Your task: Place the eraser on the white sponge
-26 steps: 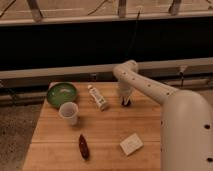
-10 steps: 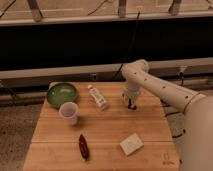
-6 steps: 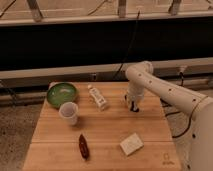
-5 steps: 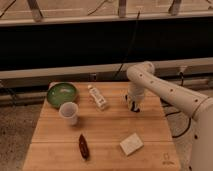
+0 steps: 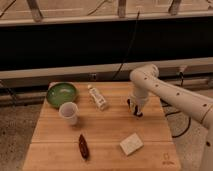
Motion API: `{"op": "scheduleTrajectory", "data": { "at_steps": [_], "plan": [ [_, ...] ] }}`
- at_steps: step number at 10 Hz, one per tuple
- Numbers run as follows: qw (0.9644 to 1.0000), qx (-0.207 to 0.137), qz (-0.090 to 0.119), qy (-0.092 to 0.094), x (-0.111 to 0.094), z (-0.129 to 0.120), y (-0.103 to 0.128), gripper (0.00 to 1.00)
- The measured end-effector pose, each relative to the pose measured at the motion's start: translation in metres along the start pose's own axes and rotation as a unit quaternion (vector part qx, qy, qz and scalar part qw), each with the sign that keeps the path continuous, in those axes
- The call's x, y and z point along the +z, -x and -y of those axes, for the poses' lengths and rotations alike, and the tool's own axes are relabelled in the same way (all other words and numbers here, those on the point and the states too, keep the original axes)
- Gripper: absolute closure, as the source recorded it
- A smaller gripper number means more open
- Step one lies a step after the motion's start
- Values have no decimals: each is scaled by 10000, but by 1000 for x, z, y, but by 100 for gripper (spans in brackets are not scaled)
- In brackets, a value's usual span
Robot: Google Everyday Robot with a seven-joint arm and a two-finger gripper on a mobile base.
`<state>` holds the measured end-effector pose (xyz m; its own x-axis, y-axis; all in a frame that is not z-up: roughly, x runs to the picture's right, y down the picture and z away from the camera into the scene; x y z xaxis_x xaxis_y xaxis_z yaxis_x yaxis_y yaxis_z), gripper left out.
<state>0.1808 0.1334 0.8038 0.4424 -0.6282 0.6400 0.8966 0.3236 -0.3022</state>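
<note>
I have the gripper (image 5: 136, 109) low over the desk (image 5: 50, 132) toward its right edge, about midway back, with something dark at its tip, probably the eraser (image 5: 135, 108). The white sponge (image 5: 131, 144) lies toward the front edge, slightly right, long axis diagonal.
</note>
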Motion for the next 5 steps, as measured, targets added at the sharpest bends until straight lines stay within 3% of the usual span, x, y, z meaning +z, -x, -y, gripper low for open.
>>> {"op": "scheduleTrajectory", "data": {
  "at_steps": [5],
  "plan": [
    [9998, -191, 58, 58, 2, -9, 28, 100]
  ]
}}
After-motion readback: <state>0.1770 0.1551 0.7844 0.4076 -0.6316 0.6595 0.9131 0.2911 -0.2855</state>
